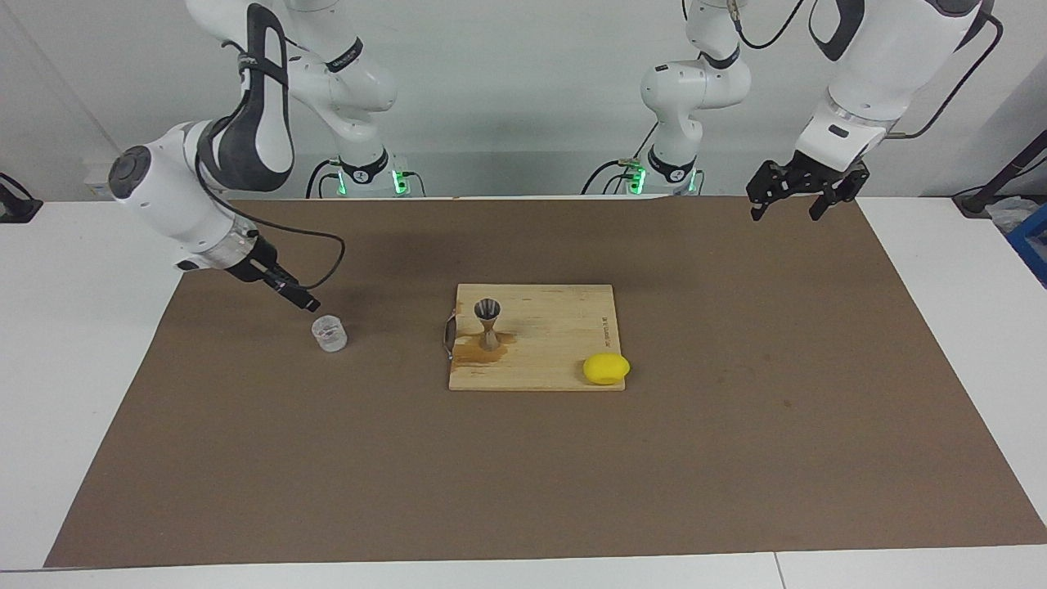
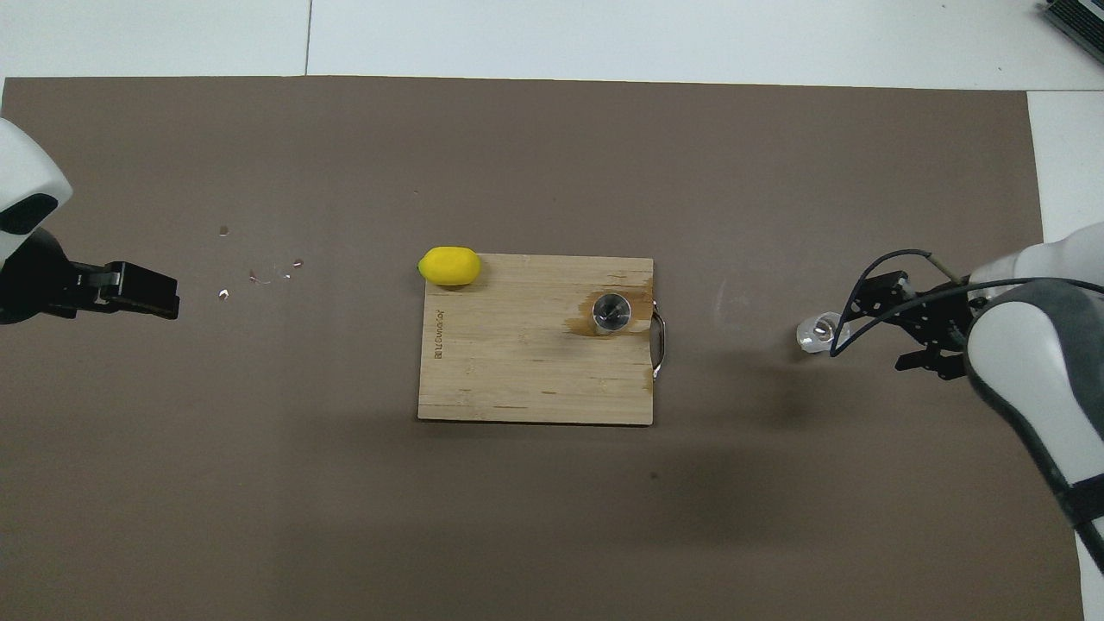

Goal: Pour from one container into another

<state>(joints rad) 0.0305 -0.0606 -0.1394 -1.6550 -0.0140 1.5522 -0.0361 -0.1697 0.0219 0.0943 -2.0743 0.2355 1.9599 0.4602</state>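
Pour seemingly done: clear cup (image 1: 330, 334) upright on tabletop (image 1: 736, 458), jigger (image 1: 488, 324) on cutting board (image 1: 556, 360). Right gripper (image 1: 303, 299) open, empty, above cup; left gripper (image 1: 806, 195) open, waiting. Next: retreat.

— Obstructions? 
— Clear cup (image 1: 330, 334) stands alone on the desk (image 1: 736, 458); right end effector (image 1: 298, 296) hangs just above it. 
— Jigger (image 1: 488, 323)? 
— Upright on the board (image 1: 564, 327), lemon (image 1: 606, 368) well apart; approach from above open.
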